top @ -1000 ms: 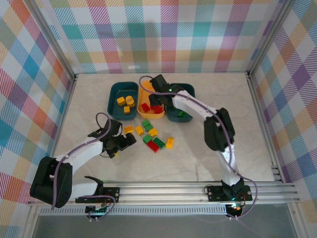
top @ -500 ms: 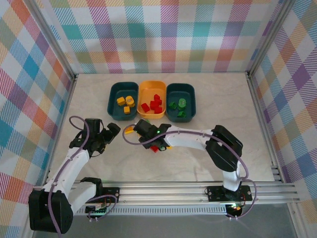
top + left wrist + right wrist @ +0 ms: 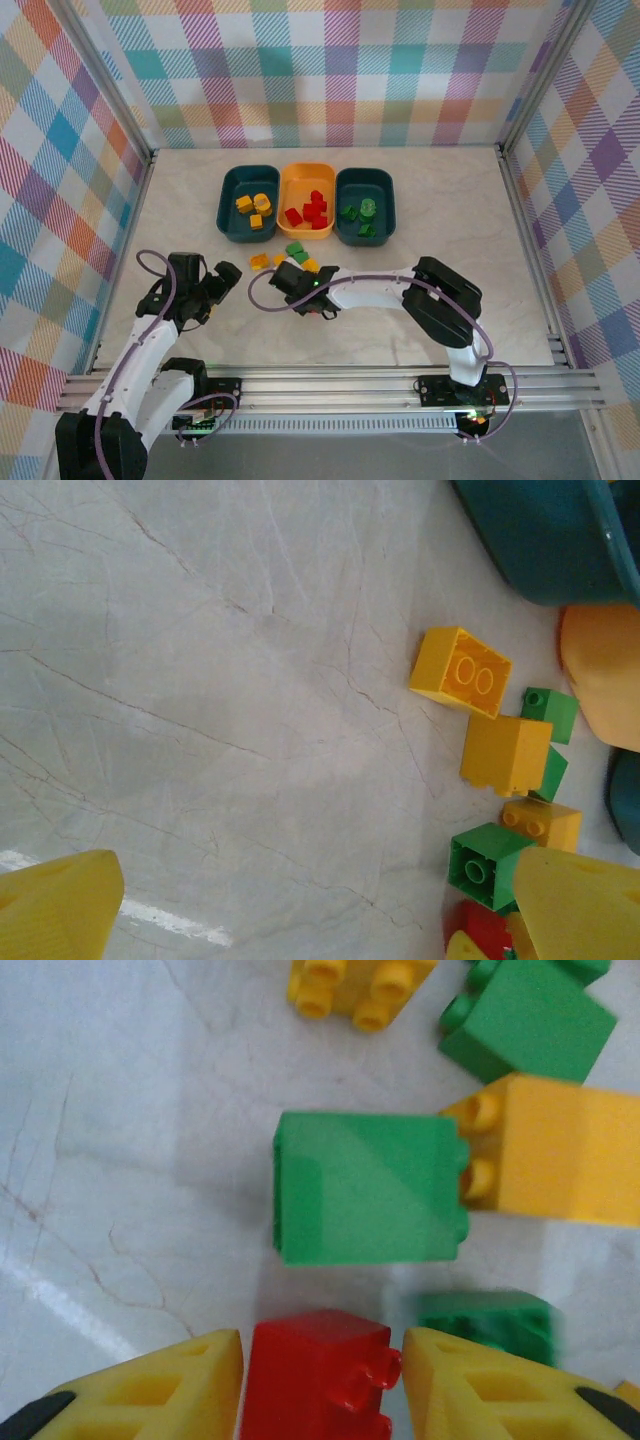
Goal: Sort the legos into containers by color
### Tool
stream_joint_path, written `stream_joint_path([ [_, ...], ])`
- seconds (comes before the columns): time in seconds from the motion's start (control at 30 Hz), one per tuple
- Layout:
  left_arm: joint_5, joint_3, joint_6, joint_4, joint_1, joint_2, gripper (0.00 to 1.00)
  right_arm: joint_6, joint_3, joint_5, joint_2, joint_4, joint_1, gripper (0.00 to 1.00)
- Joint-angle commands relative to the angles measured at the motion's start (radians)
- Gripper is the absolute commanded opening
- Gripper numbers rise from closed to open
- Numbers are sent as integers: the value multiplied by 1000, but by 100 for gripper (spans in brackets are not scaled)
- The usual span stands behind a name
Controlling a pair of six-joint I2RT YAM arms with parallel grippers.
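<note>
My right gripper (image 3: 320, 1355) is closing on a red brick (image 3: 316, 1390) on the table (image 3: 450, 220), fingers on both sides. Green brick (image 3: 368, 1188) just ahead, yellow brick (image 3: 560, 1150) against it. My left gripper (image 3: 224, 277) is spread wide, empty, near the loose bricks (image 3: 296, 252). Orange bin (image 3: 291, 185) holding reds sits farther back between two teal bins (image 3: 228, 190)

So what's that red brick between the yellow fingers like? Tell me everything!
The red brick is small, chunky and made of shiny plastic. It lies on its side on the pale table, with its round studs pointing sideways at one finger. The right gripper is closing its yellow fingers on it, one on each side. A green brick sits just past it and does not seem to touch it. The red brick's near end is cut off by the picture edge.
</note>
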Motion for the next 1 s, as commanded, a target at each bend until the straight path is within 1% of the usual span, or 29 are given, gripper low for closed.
stream_joint_path([
  [0.0, 10, -23, -23, -9, 5, -11, 100, 47, -30, 9, 6, -16, 20, 45],
  [0.23, 32, -36, -34, 23, 6, 18, 100, 94, -47, -7, -8, -29, 50, 43],
  [0.33, 31, -39, -33, 25, 6, 19, 100, 103, -58, 7, -22, -21, 50, 38],
  [0.5, 29, -38, -28, 24, 5, 21, 100, 96, -52, 33, -32, -28, 50, 23],
  [0.53, 31, -39, -28, 27, 5, 21, 100, 93, -49, 35, -38, -30, 50, 21],
  [0.7, 58, -44, -31, 54, 6, 38, 100, 48, -25, 50, -120, -26, 45, 21],
  [0.8, 101, -54, -37, 99, 5, 61, 100, -20, 25, 71, -173, -19, -4, 21],
  [0.9, 149, -61, -49, 154, -17, 99, 98, -62, 77, 58, -195, 37, -108, 21],
  [0.97, 168, -54, -47, 179, -55, 132, 97, -58, 126, 22, -172, 65, -191, 21],
])
